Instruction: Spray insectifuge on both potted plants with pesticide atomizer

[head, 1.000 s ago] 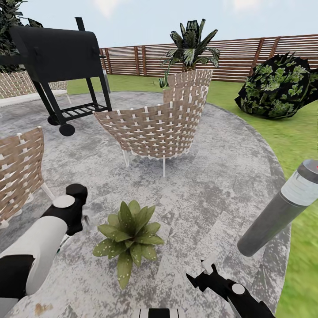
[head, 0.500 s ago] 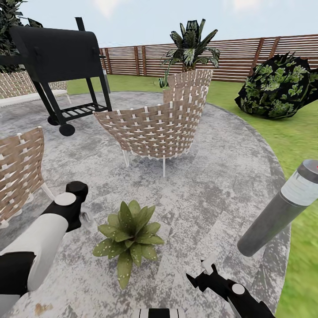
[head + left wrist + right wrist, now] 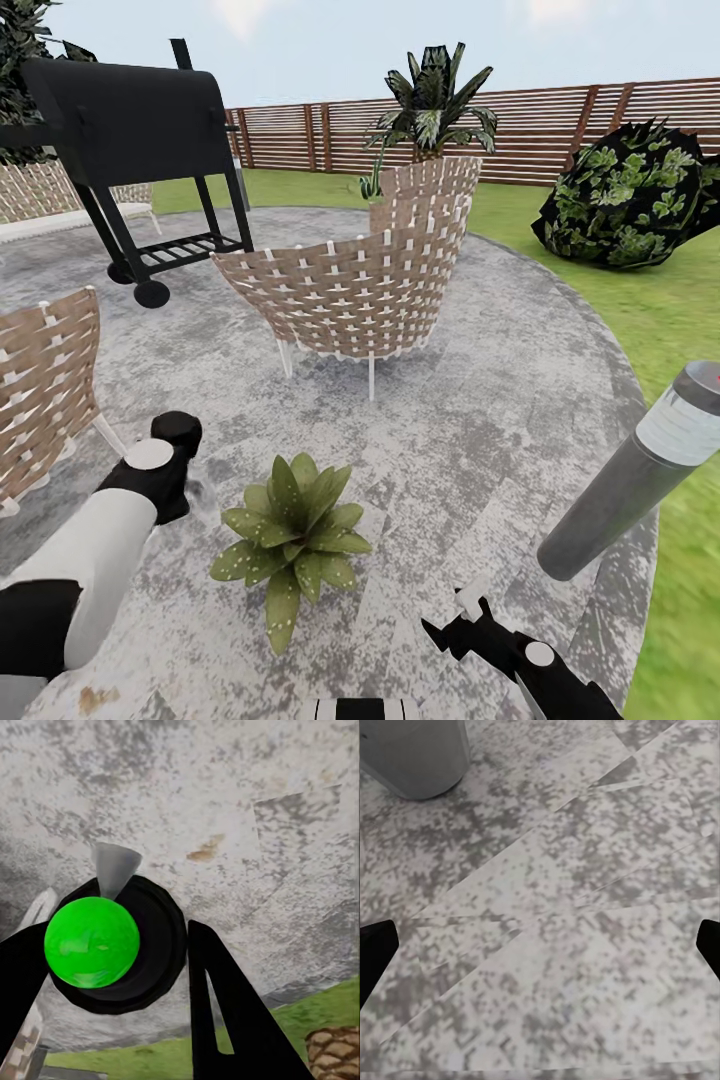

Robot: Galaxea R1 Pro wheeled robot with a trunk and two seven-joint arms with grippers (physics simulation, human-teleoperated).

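head view: low speckled green-leaf potted plant (image 3: 290, 540) sits on grey mottled stone patio (image 3: 480, 420), between my arms. my left gripper (image 3: 112, 967) hangs just left of plant, fingers clenched on dark round-bodied pesticide atomizer (image 3: 142, 945) w/ bright green cap; whitish nozzle points at the stone. my right gripper (image 3: 462, 625) low at right, fingers spread wide, nothing held; grey bollard light (image 3: 640, 470) near it. woven wicker chair (image 3: 350, 290) behind plant.
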